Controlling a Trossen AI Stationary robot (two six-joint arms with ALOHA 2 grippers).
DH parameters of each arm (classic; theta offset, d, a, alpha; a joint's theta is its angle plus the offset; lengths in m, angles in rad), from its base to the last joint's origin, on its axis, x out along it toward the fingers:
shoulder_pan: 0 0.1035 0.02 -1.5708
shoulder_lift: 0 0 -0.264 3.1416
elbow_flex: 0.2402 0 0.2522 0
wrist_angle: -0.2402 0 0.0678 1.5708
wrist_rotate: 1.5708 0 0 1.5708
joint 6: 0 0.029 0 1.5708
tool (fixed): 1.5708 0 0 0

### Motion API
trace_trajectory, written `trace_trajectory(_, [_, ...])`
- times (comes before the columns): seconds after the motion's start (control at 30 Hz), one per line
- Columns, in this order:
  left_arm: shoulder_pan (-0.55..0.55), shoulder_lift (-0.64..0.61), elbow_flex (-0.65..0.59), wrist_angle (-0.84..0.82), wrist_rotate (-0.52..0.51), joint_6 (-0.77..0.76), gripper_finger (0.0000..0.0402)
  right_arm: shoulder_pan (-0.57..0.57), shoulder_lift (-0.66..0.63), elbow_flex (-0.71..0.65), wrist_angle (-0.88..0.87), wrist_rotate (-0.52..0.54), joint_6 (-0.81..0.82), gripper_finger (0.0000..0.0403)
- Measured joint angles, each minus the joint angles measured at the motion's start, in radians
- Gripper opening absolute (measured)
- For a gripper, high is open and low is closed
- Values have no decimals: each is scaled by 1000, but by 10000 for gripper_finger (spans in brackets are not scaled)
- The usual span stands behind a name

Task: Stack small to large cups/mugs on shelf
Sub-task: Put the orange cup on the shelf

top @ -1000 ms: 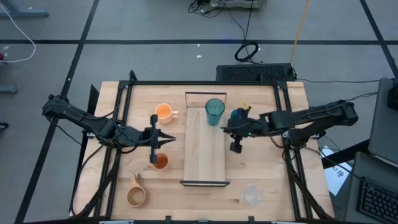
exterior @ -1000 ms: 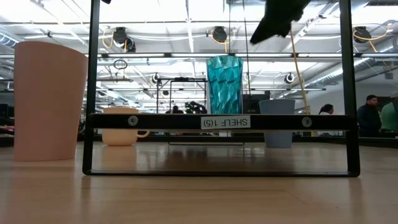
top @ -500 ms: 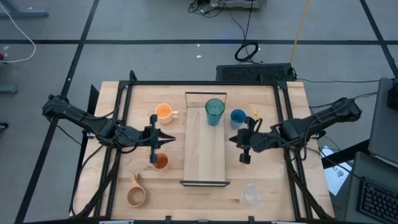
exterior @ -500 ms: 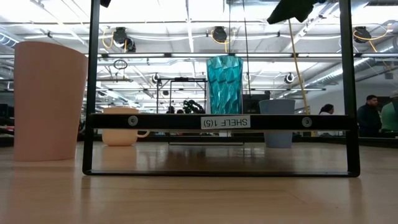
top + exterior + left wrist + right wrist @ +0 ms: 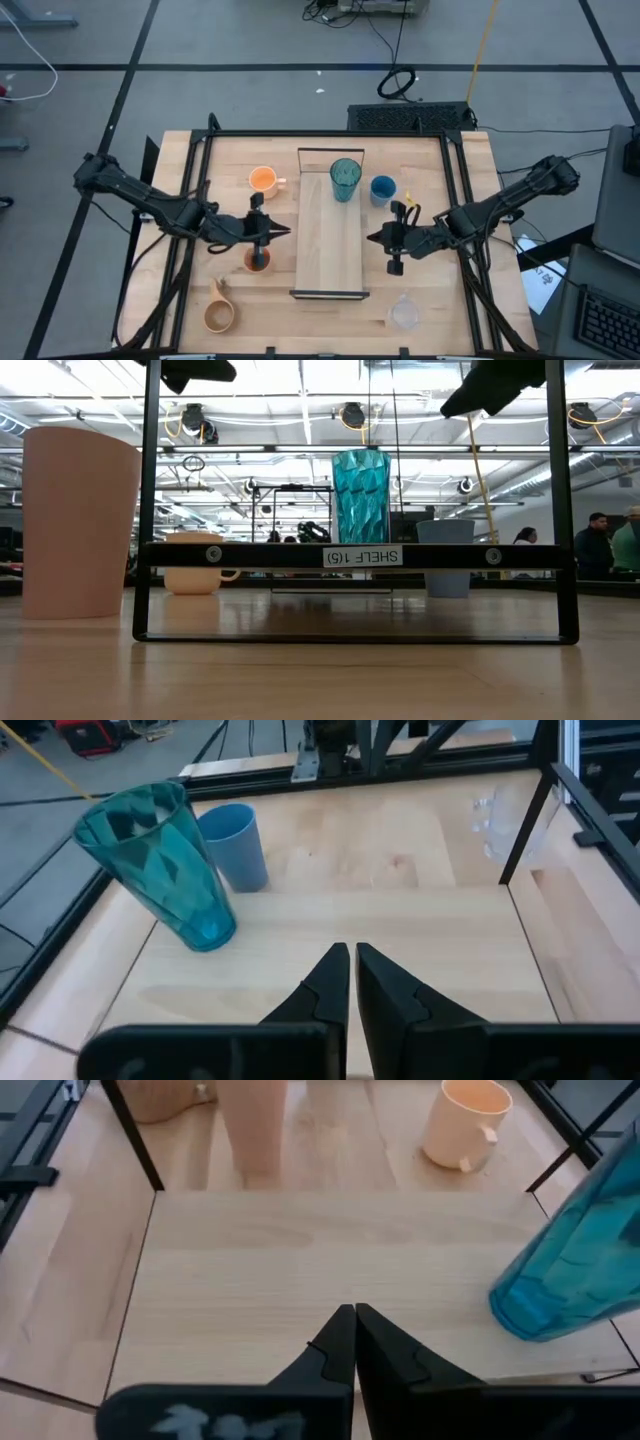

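Note:
The shelf (image 5: pixel 330 235) lies down the table's middle, with the teal tumbler (image 5: pixel 346 178) upright on its far end. The blue cup (image 5: pixel 382 188) stands on the table right of the shelf. The orange handled mug (image 5: pixel 263 180) and the small orange cup (image 5: pixel 257 262) stand left of it. The wooden mug (image 5: pixel 219 313) is at the near left and the clear cup (image 5: pixel 404 312) at the near right. My left gripper (image 5: pixel 288 232) is shut and empty at the shelf's left edge. My right gripper (image 5: pixel 372 238) is shut and empty at its right edge. Both hover, pointing at the shelf.
A black metal frame (image 5: pixel 205 150) runs around the tabletop. The shelf's near half (image 5: pixel 330 270) is bare board. In the low view the shelf's black end frame (image 5: pixel 355 555) stands in front, with the cups behind it. People show far off in the room (image 5: pixel 598 545).
My right gripper has drawn back from beside the blue cup toward the table's near edge; the cup stays standing where it was. My left gripper has shifted a little toward the shelf and the near edge, above the small orange cup.

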Motion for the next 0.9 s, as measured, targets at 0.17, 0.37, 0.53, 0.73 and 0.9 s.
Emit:
trace_trajectory(0.17, [-14, 49, 0, 48, -6, -5, 26, 18, 0, 44, -37, 0, 48, 0])
trace_trajectory(0.37, [-47, 90, 0, 74, -15, -5, 26, 46, 21, 190, -331, -1, 237, 0])
trace_trajectory(0.53, [-72, 90, 0, 78, -19, -3, 26, 73, 102, 361, -584, -23, 387, 0])
trace_trajectory(0.73, [-96, 90, 0, 74, -74, 5, 26, 93, 237, 554, -808, -102, 506, 0])
trace_trajectory(0.9, [-100, 90, 0, 71, -75, 5, 26, 97, 327, 647, -921, -184, 585, 0])
